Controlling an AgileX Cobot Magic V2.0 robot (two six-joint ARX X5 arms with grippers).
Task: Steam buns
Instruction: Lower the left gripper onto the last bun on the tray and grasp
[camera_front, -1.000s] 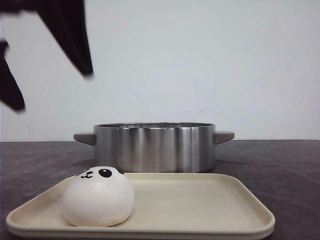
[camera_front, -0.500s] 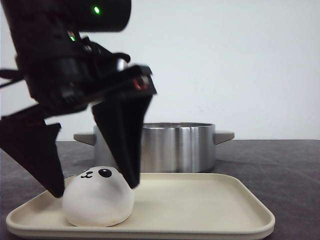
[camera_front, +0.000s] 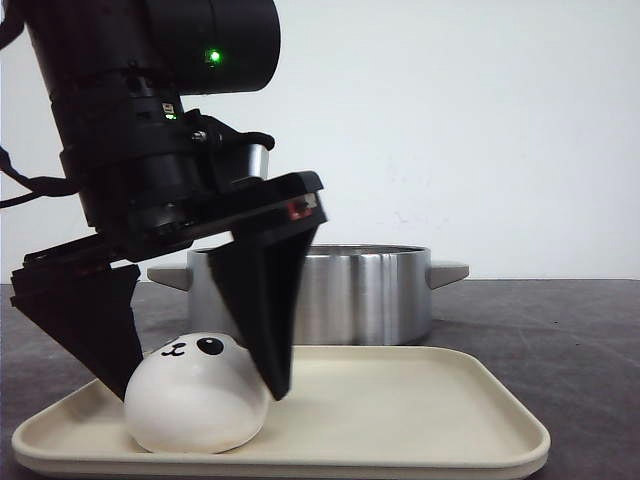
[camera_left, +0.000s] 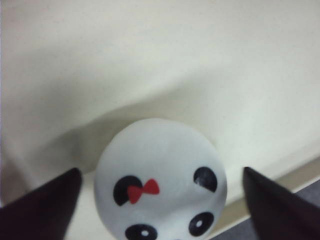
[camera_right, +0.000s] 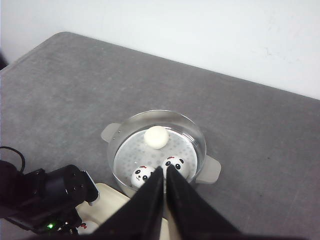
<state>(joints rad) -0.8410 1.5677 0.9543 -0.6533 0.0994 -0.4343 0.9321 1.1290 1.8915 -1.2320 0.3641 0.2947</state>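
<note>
Left pincer (camera_front: 195, 385) spread wide, straddling last bun (camera_front: 196, 394) on tray (camera_front: 420, 400); not yet pinching. Three buns (camera_right: 156, 137) already in pot (camera_right: 197, 137) beyond. Right pincer (camera_right: 164, 176) pressed together, empty. Next, probably: squeeze gently, lift, carry to pot.

One bun (camera_front: 195, 395) on the tray (camera_front: 420, 420); pot (camera_front: 340, 292) behind holds three.
</note>
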